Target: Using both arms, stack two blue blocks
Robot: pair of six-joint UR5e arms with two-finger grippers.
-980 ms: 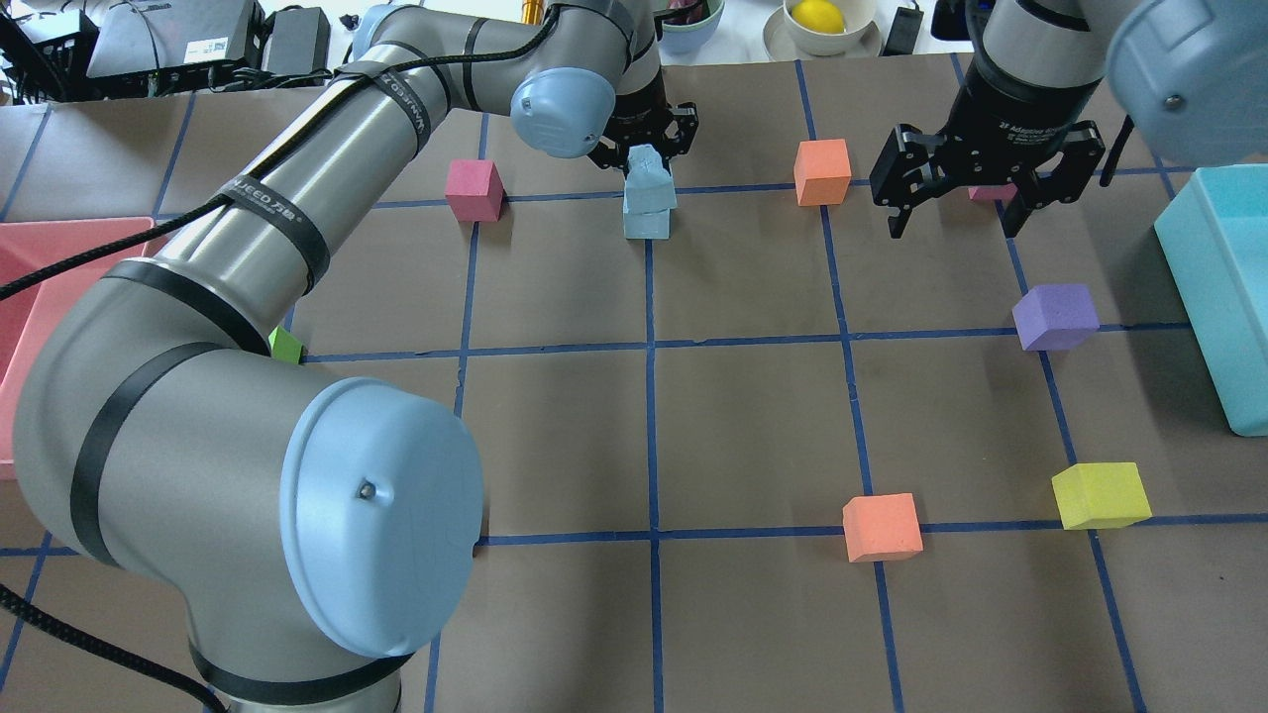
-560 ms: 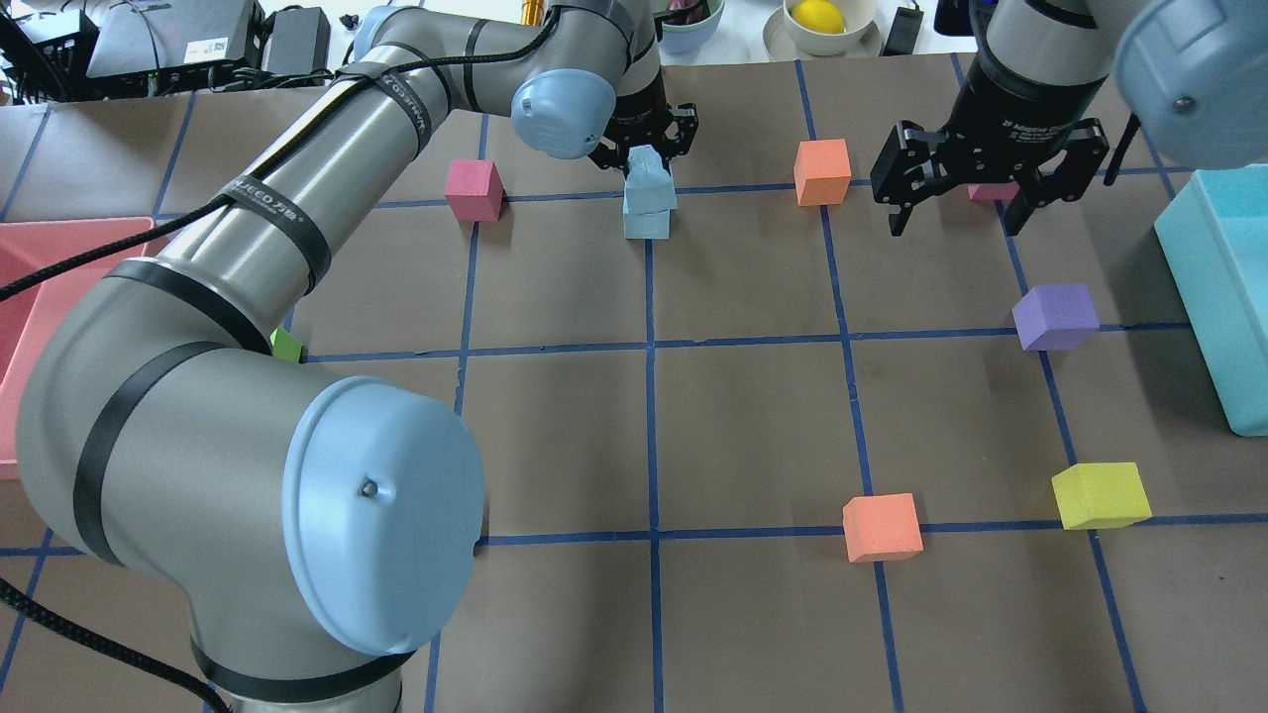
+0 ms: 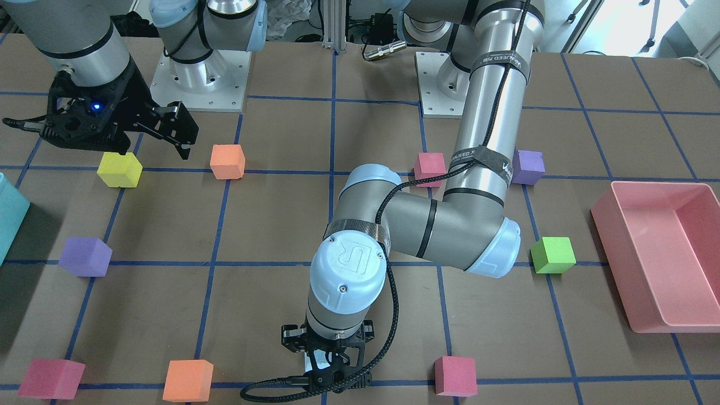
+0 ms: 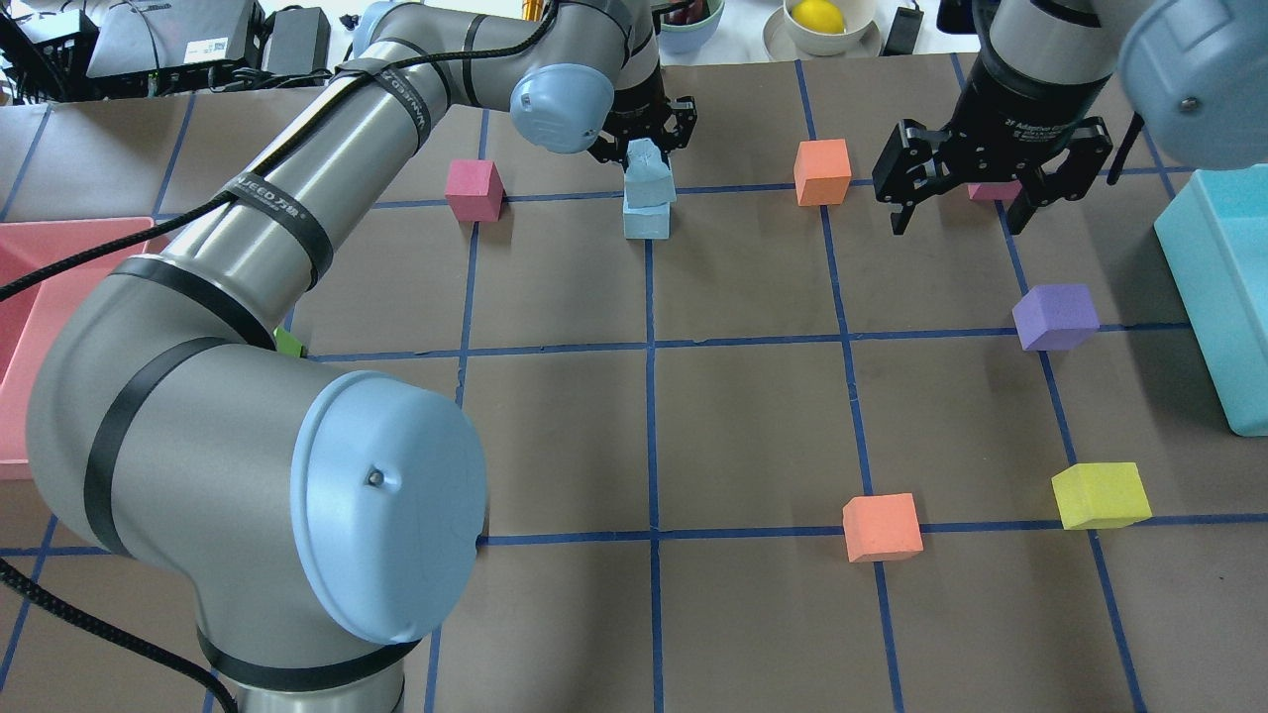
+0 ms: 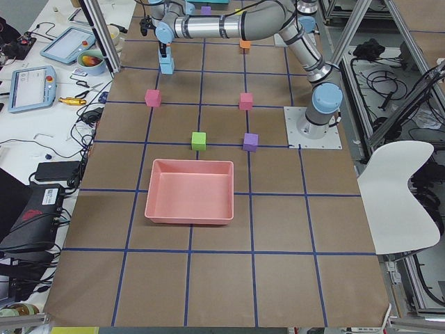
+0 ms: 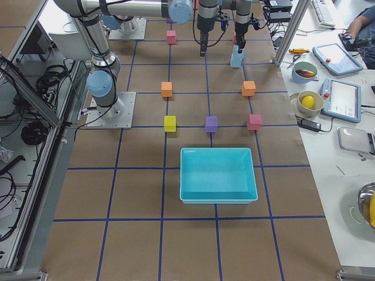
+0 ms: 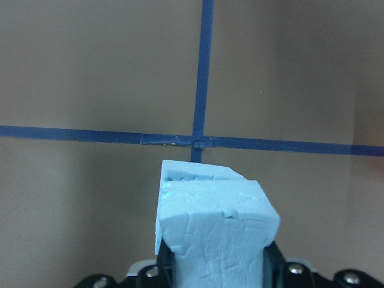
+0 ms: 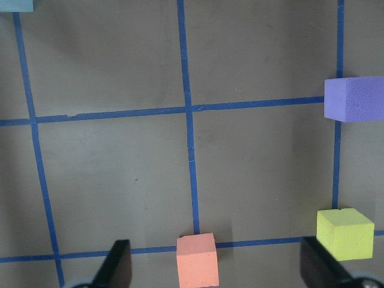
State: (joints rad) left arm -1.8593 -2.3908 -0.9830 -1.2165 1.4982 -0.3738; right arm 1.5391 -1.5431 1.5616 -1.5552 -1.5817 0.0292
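Overhead exterior view puts the two blue blocks at the 12 o'clock edge of the table (image 4: 753, 416); the lower blue block (image 4: 646, 222) sits flat on a crossing of the blue tape lines (image 4: 652, 436), its sides about square with that grid; the upper blue block (image 4: 649, 178) rests on top of it, tilted and twisted so its edges do not line up with those below; together they make a short column whose long axis stands upright, leaning a little toward 12 o'clock at the top. The left gripper (image 4: 644, 134) comes down from above with both fingers clamped on the upper blue block; the left wrist view shows the pitted foam pinched between the black fingers (image 7: 273, 264). At 9 o'clock of the stack stands a pink cube (image 4: 474, 190); at 3 o'clock an orange cube (image 4: 822, 171); further toward 3 o'clock the right gripper (image 4: 958, 213) hangs above the table with its jaws spread wide and nothing between them; at 4 o'clock of that gripper lies a purple cube (image 4: 1056, 316), and a teal bin (image 4: 1223, 287) fills the table's 3 o'clock edge.
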